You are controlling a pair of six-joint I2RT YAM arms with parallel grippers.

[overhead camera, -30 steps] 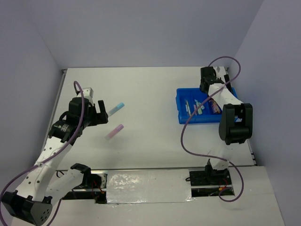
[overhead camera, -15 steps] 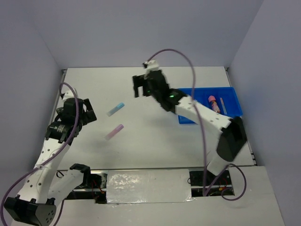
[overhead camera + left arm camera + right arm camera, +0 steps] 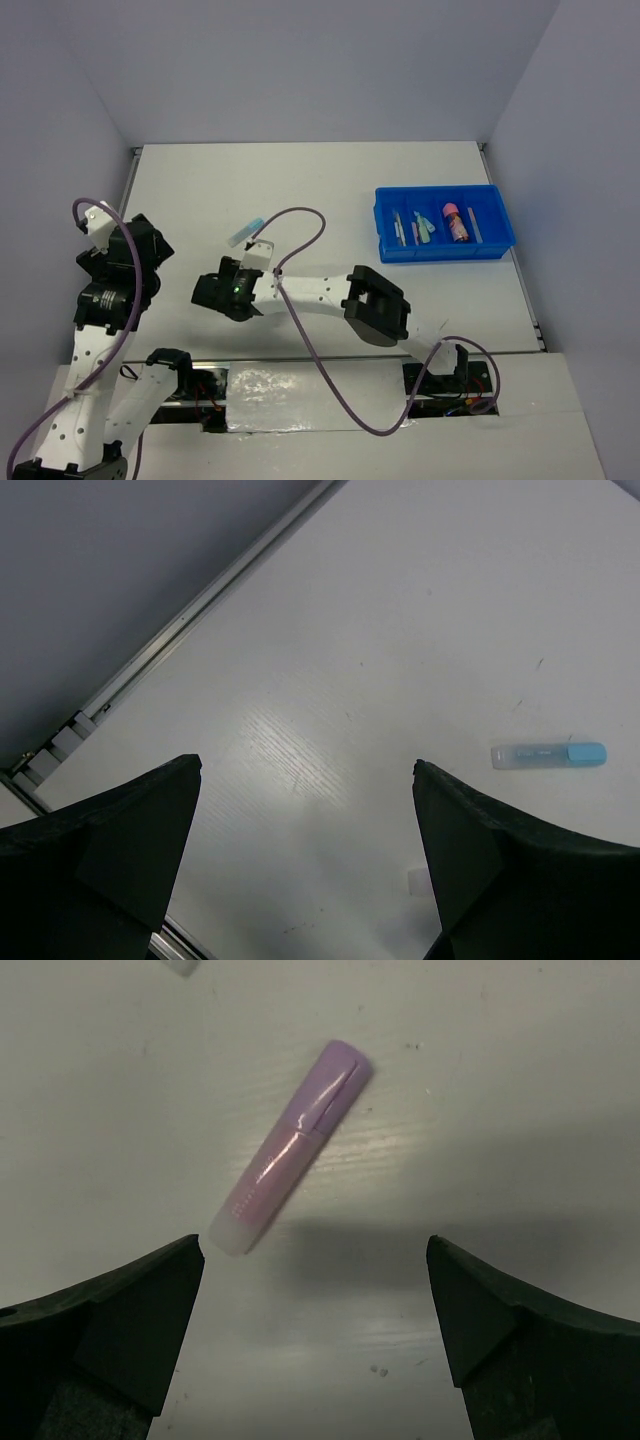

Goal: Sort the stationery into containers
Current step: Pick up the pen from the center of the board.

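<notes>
Overhead, your right gripper (image 3: 228, 293) is hovering left of centre, the blue tray (image 3: 443, 222) sitting at the right edge. Your left gripper (image 3: 305, 780) is gaping near a blue-capped clear stick (image 3: 549, 754). Right jaws are gaping beside a lilac-capped pinkish stick (image 3: 292, 1160).

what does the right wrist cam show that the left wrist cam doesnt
Only the right wrist view: the lilac stick, lying flat on the table just ahead of the open right gripper.

Only the left wrist view: the blue-capped stick, lying off to the right, plus the edge rail and the grey wall beyond it.

Both: the white table and a pair of dark fingers spread wide at the lower corners, holding nothing. The left gripper is open too.
</notes>
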